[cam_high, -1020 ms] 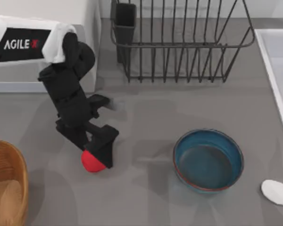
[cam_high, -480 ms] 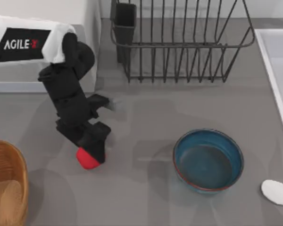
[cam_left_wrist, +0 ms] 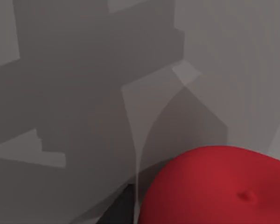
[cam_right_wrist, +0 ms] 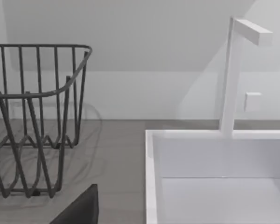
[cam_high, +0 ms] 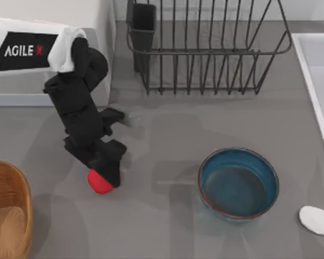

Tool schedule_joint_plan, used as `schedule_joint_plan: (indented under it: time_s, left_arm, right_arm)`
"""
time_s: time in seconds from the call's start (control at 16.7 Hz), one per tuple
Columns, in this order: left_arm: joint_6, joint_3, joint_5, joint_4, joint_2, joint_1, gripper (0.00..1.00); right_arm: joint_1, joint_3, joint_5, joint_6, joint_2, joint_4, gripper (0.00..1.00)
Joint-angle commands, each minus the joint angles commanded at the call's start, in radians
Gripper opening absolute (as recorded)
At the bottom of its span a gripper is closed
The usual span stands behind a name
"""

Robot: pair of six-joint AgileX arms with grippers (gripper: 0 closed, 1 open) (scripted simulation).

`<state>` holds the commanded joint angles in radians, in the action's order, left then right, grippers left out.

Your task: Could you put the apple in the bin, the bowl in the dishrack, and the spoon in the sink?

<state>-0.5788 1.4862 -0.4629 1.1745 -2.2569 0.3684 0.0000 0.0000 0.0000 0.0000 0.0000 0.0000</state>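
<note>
The left gripper [cam_high: 107, 171] sits low over the table's left half, directly on the small smooth bright-red apple [cam_high: 99, 182], which lies on the grey tabletop [cam_high: 167, 135] between the round light-brown wooden bin [cam_high: 8, 216] at the left edge and the deep teal-blue glazed bowl [cam_high: 238, 184]. The fingers appear pressed against the apple's sides, pinching it; the contact points themselves are covered by the black gripper body, so the grip is judged, not confirmed. In the left wrist view the apple [cam_left_wrist: 214, 186] is close, with a small dimple visible. Handling estimate: the apple is rigid, light and round with a glossy skin, so it may roll or slip from a shallow pinch; hold it across its widest part, fingers on opposite sides. The flat white oval spoon [cam_high: 316, 220] lies near the right edge, beside the bowl; its handle cannot be made out. The dark wire dishrack [cam_high: 205, 51] stands at the rear, the pale rectangular sink [cam_right_wrist: 214, 177] to the right, cut off by the frame. Whether the right gripper's fingers are spread or together cannot be told.
</note>
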Motion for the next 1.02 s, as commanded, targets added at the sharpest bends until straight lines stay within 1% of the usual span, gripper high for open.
schedule_joint_plan:
  time_s: [0.18, 0.24, 0.42, 0.54, 0.66, 0.84, 1.02]
  left_arm:
    - [0.0, 0.0, 0.0, 0.0, 0.0, 0.0, 0.0]
    - [-0.015, 0.031, 0.036, 0.006, 0.051, -0.022, 0.0]
    - [-0.034, 0.02, 0.053, 0.024, 0.056, -0.011, 0.0]
    - [-0.05, 0.033, 0.078, 0.07, 0.073, 0.011, 0.0]
    - [-0.049, 0.078, 0.093, 0.152, 0.1, 0.027, 0.0]
    - [-0.021, 0.178, 0.081, 0.278, 0.145, 0.017, 0.0]
    - [-0.011, 0.258, 0.046, 0.345, 0.161, -0.008, 0.0]
  right_arm:
    - [0.0, 0.0, 0.0, 0.0, 0.0, 0.0, 1.0]
    - [0.0, 0.0, 0.0, 0.0, 0.0, 0.0, 1.0]
    - [0.0, 0.0, 0.0, 0.0, 0.0, 0.0, 1.0]
    - [0.0, 0.0, 0.0, 0.0, 0.0, 0.0, 1.0]
    - [0.0, 0.0, 0.0, 0.0, 0.0, 0.0, 1.0]
    - [0.0, 0.0, 0.0, 0.0, 0.0, 0.0, 1.0]
    - [0.0, 0.0, 0.0, 0.0, 0.0, 0.0, 1.0]
